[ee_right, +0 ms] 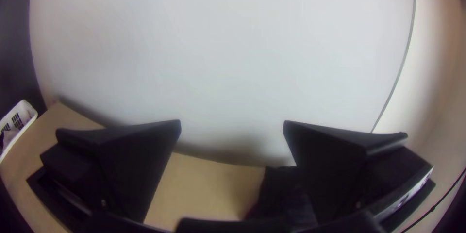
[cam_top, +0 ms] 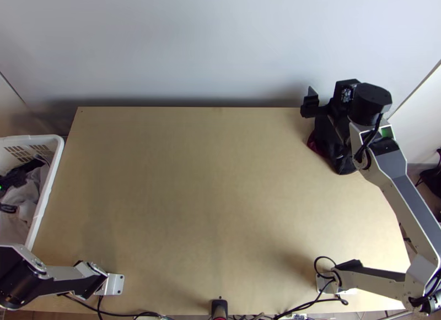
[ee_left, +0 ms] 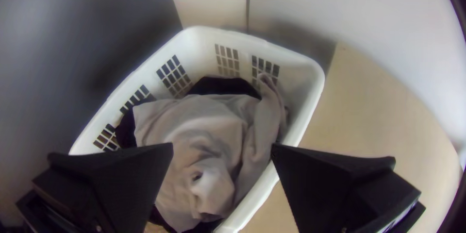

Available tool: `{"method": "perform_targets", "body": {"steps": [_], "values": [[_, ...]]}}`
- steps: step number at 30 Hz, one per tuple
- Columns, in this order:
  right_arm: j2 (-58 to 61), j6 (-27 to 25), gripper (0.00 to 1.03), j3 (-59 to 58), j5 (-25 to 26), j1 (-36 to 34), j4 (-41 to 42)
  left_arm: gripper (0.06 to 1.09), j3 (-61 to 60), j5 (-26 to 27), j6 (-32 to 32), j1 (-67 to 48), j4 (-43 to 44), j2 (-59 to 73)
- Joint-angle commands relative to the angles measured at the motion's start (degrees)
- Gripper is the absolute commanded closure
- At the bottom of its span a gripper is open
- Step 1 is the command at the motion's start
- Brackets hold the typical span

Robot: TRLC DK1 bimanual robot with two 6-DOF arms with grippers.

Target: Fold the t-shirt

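With the left hand [ee_left: 223, 144] released and empty, the grey garment [ee_left: 204, 116] below it should be pinched shallowly, leaving the black cloth [ee_left: 223, 86] unlifted.

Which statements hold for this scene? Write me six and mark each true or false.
1. A grey-beige cloth lies bunched in the white plastic basket. True.
2. In the top view, the basket is to the right of the light wooden table. False: it is at the left.
3. The jaws of the left gripper stand apart over the basket. True.
4. The grey-beige cloth is spread flat on the table. False: it is in the basket.
5. A dark cloth bundle lies near the table's far right corner. True.
6. The jaws of the right gripper are shut. False: they stand apart.
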Motion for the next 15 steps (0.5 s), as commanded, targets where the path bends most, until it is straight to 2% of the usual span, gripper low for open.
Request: {"method": "perform_targets", "body": {"steps": [1, 15], "values": [[-2.6, -0.4, 0.05, -3.5, 0.1, 0.3, 0.0, 0.11, -2.1, 0.7, 3.8, 6.1, 1.7, 5.0], [-5.4, -1.0, 0.05, -6.3, 1.0, 2.1, 0.7, 0.11, -1.5, 0.6, 9.0, 11.9, 3.9, 17.4]]}}
